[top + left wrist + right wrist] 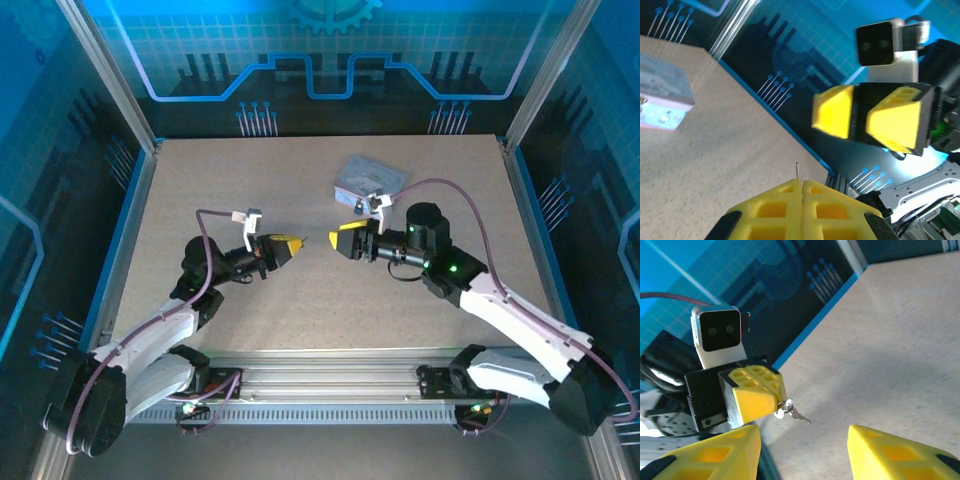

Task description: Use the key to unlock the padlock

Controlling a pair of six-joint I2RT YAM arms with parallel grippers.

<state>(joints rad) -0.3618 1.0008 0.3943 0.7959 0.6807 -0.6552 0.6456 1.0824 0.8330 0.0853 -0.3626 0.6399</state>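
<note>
— Speckled beige table (250,300) inside blue walls printed with a circuit pattern. Any writing to read?

— Only on the tin (370,180), a pale lavender-grey box lying toward the far side of the table. Its lid carries print, but it is too small to make out.

— And the left end effector (298,244)?

— Its yellow fingers are pressed together on the key (796,415). The thin metal sliver pokes out past the fingertips, nearer the arm bases than the tin and to its left.

— The right end effector (805,440)?

— Half open, with nothing between its fingers. It sits just on the near side of the tin, and its tips point at the key from a short way off.

— How are the arms posed?

— Each rises from its base at the near edge and angles inward. The wrists are turned so the two end effectors face each other tip to tip, near but apart, on the near side of the tin.
</note>
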